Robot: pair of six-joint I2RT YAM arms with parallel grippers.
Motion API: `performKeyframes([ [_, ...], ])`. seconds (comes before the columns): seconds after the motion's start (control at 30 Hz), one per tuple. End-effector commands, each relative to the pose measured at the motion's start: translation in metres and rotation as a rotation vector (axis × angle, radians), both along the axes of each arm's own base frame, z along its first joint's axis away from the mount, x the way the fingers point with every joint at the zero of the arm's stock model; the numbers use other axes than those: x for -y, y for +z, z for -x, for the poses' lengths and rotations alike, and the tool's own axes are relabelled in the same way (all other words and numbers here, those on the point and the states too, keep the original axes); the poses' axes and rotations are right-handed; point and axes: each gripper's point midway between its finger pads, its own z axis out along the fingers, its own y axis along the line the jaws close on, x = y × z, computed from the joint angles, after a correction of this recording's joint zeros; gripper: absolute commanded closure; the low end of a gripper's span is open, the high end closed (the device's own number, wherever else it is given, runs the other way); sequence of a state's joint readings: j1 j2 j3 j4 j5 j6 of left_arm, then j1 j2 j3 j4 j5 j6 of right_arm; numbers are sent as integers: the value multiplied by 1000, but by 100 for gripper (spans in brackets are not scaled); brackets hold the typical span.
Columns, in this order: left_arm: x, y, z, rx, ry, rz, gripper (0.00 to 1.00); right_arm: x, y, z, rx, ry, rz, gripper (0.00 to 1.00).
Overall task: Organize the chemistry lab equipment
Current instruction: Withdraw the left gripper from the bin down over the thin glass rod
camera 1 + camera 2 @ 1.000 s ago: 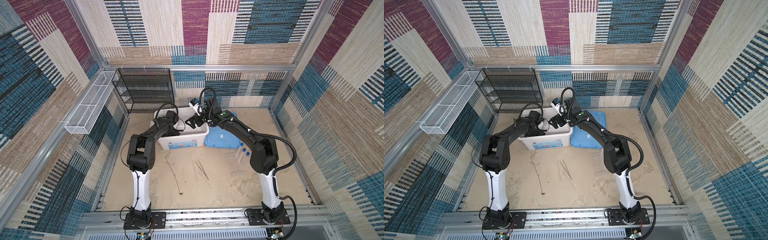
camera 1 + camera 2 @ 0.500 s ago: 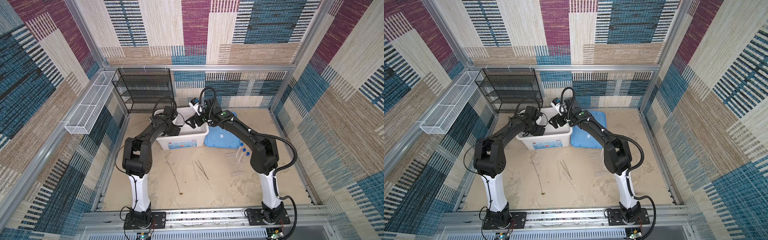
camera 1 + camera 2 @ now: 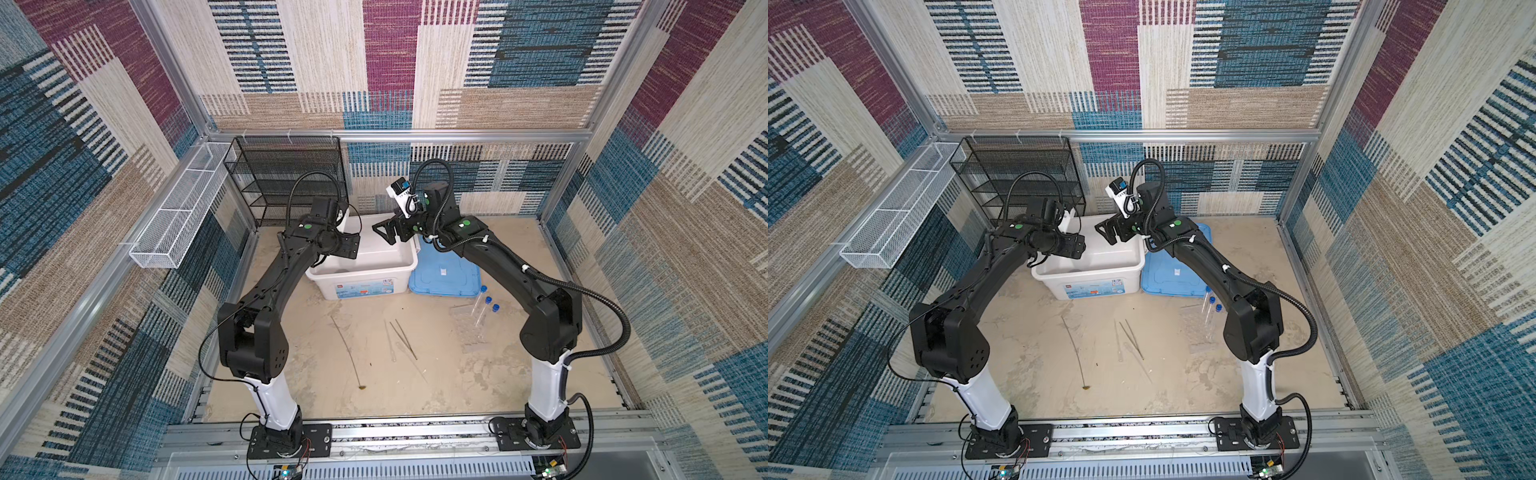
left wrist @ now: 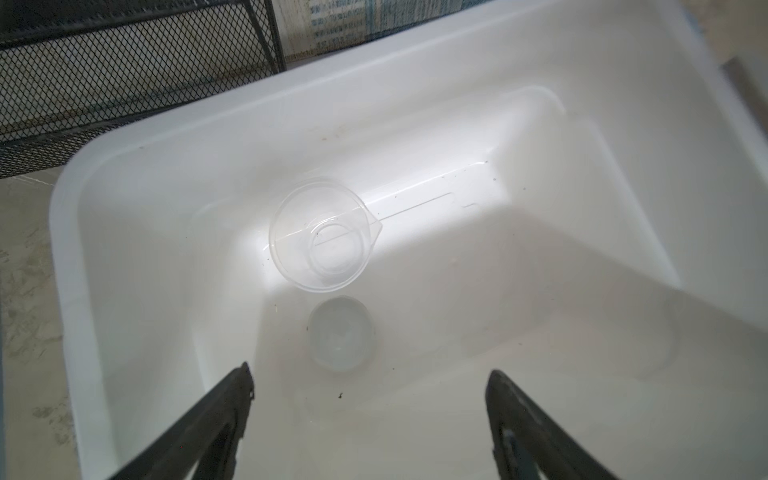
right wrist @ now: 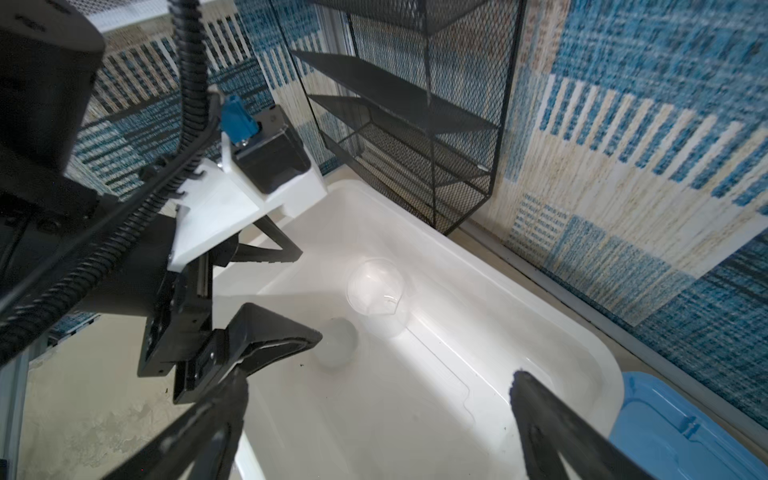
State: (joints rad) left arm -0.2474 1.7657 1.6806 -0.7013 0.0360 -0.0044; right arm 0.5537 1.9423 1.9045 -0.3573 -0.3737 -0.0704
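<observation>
My left tool (image 4: pixel 370 370) hangs wide open and empty over the large white plastic box (image 4: pixel 166 137). Inside it, the clear glass beaker (image 4: pixel 322 241) stands upright just beside the small white dish (image 4: pixel 341 332). My right tool (image 5: pixel 380 374) gapes wide above the same box. Three clear blue-capped test tubes (image 3: pixel 484 303), metal tweezers (image 3: pixel 403 338), a clear dropper (image 3: pixel 390 340) and a long thin brown-tipped rod (image 3: pixel 347 353) lie on the tabletop (image 3: pixel 436 386).

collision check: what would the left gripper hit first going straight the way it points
Likely the small white dish in the white box, ahead of the left gripper, before the clear beaker; depth unclear.
</observation>
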Motion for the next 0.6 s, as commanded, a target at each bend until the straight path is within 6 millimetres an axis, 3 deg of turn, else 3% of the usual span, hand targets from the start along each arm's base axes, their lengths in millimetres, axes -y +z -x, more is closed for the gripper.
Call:
performKeyframes([
  [0.0,5,22,12,12,46,109,9,5,33,8,64,-5,-62,0],
  [0.13,10,50,33,26,78,230,0,14,46,25,76,0,-73,0],
  [0.3,12,68,62,18,108,337,1,26,44,47,62,5,-70,0],
  [0.43,11,66,88,-26,117,382,0,36,34,69,47,25,-66,1],
  [0.57,3,47,120,-93,132,340,6,46,24,91,41,37,-59,1],
])
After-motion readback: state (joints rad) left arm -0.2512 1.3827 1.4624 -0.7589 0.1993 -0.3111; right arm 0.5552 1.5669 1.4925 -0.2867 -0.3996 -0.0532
